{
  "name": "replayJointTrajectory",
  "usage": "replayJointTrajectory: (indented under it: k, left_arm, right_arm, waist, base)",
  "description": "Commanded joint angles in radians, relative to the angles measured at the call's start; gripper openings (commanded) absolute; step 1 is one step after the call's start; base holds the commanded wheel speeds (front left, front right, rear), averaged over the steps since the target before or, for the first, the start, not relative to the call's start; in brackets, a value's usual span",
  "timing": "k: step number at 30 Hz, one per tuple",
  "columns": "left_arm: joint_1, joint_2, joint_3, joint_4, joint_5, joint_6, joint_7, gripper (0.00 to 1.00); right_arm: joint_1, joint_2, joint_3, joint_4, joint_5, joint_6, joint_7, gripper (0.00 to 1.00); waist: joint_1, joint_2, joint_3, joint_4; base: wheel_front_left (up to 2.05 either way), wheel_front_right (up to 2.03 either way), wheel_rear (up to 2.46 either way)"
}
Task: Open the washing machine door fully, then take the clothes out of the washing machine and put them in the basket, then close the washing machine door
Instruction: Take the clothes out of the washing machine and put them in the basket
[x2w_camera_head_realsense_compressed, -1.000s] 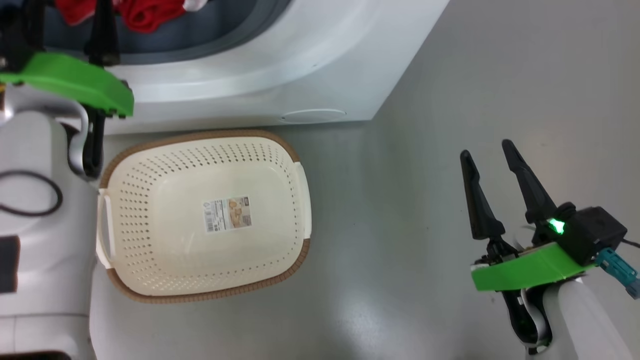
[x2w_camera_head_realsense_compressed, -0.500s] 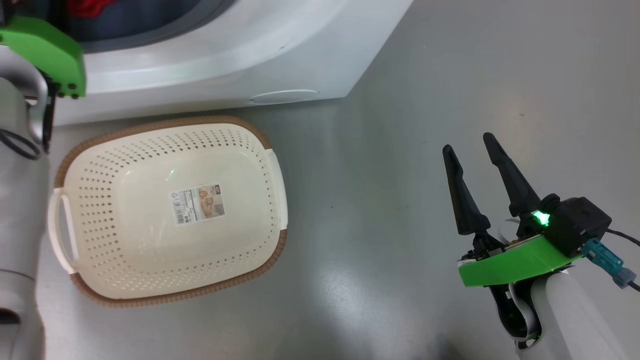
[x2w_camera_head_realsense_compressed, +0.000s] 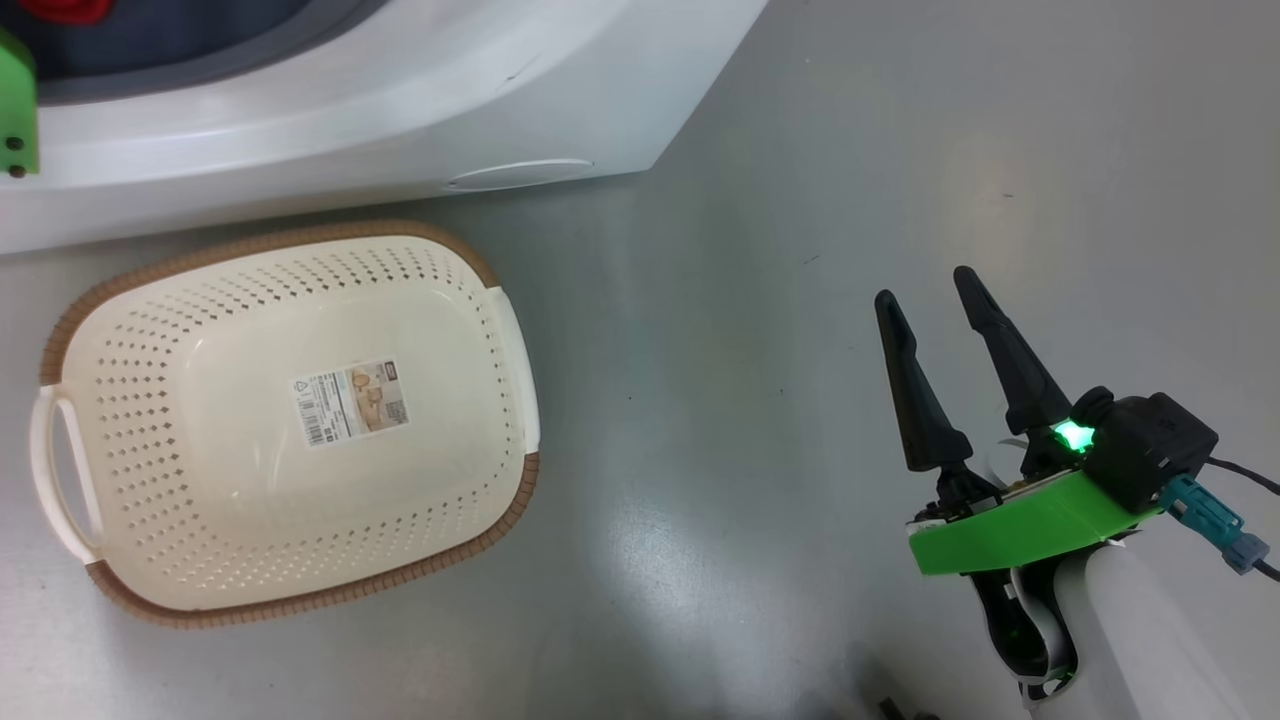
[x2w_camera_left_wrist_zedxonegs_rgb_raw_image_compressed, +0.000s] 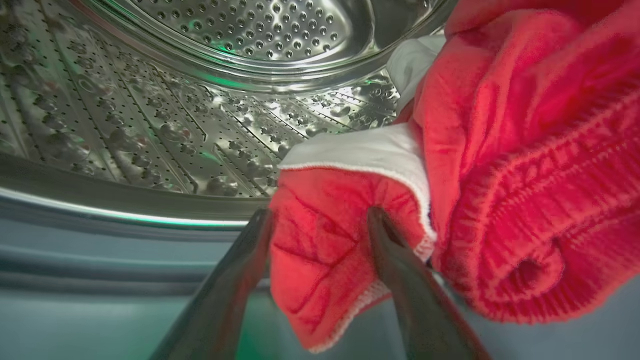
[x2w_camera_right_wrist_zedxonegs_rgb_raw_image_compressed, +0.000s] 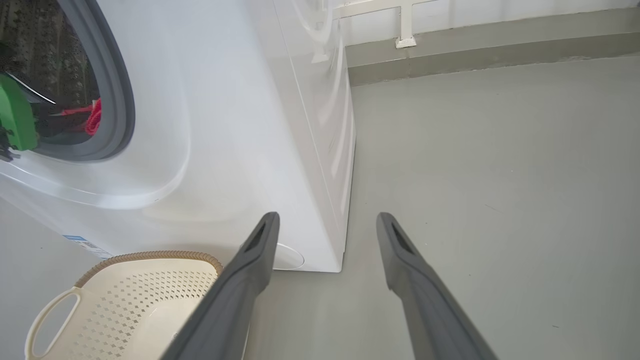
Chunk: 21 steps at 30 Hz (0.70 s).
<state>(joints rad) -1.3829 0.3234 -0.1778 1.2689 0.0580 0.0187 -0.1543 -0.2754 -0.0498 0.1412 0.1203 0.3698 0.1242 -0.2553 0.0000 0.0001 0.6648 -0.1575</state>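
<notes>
Your left gripper (x2w_camera_left_wrist_zedxonegs_rgb_raw_image_compressed: 320, 215) is sitting at the washing machine (x2w_camera_head_realsense_compressed: 400, 100) drum mouth, jaws spread wide with a fold of the red, white-edged clothes (x2w_camera_left_wrist_zedxonegs_rgb_raw_image_compressed: 500, 175) between them. Your right gripper (x2w_camera_head_realsense_compressed: 925, 285) is hovering over the floor (x2w_camera_head_realsense_compressed: 750, 400), jaws wide and empty. The cream perforated basket (x2w_camera_head_realsense_compressed: 130, 400) is lying just before the machine.

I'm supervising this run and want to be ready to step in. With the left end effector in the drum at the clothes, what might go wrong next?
1. The open left end effector straddles just a thin hemmed fold of the red garment; such a shallow pinch may slip.
2. A white cloth lies against it and might drag out too, landing on the floor beside the basket.
</notes>
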Motion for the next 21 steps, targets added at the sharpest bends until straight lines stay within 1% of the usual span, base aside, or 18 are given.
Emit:
replayJointTrajectory:
  k: [1, 7, 8, 9, 10, 11, 15, 21]
  left_arm:
    - [-0.011, 0.054, -0.001, -0.005, 0.013, 0.002, 0.026, 1.0]
    - [-0.015, 0.06, -0.01, 0.009, 0.005, -0.005, 0.095, 1.0]
    - [-0.013, 0.06, -0.009, 0.011, 0.0, -0.008, 0.107, 0.97]
    - [-0.011, 0.06, -0.01, 0.012, -0.002, -0.012, 0.119, 0.54]
    - [-0.01, 0.06, -0.009, 0.013, -0.007, -0.017, 0.126, 0.22]
    - [-0.008, 0.059, -0.008, 0.014, -0.012, -0.022, 0.131, 0.0]
    - [-0.005, 0.052, -0.005, 0.015, -0.031, -0.046, 0.131, 0.0]
    - [-0.005, 0.04, -0.01, 0.01, -0.047, -0.065, 0.065, 0.0]
  right_arm:
    - [0.0, 0.0, 0.026, -0.022, 0.01, 0.007, -0.006, 1.0]
    - [-0.003, 0.0, 0.03, -0.024, 0.019, 0.007, -0.006, 1.0]
    - [-0.004, 0.0, 0.031, -0.023, 0.021, 0.007, -0.006, 1.0]
    - [-0.004, 0.0, 0.033, -0.022, 0.023, 0.007, -0.006, 1.0]
    - [-0.005, 0.0, 0.034, -0.022, 0.024, 0.007, -0.006, 1.0]
    - [-0.006, 0.0, 0.035, -0.021, 0.026, 0.007, -0.006, 1.0]
    - [-0.008, 0.0, 0.034, -0.019, 0.03, 0.007, -0.006, 1.0]
    - [-0.01, 0.0, 0.033, -0.015, 0.037, 0.007, -0.006, 1.0]
  waist:
    - [0.0, -0.0001, 0.003, -0.004]
    - [0.0, -0.0001, 0.009, -0.011]
    - [0.0, -0.0001, 0.009, -0.013]
    - [0.0, -0.0001, 0.01, -0.014]
    - [0.0, -0.0001, 0.01, -0.015]
    - [0.0, -0.0001, 0.01, -0.017]
    - [0.0, -0.0001, 0.009, -0.019]
    - [0.0, -0.0001, 0.005, -0.015]
  base:
    - [0.0, 0.0, 0.0]
    - [0.0, 0.0, 0.0]
    - [0.0, 0.0, 0.0]
    - [0.0, 0.0, 0.0]
    - [0.0, 0.0, 0.0]
    - [0.0, 0.0, 0.0]
    - [0.0, 0.0, 0.0]
    - [0.0, 0.0, 0.0]
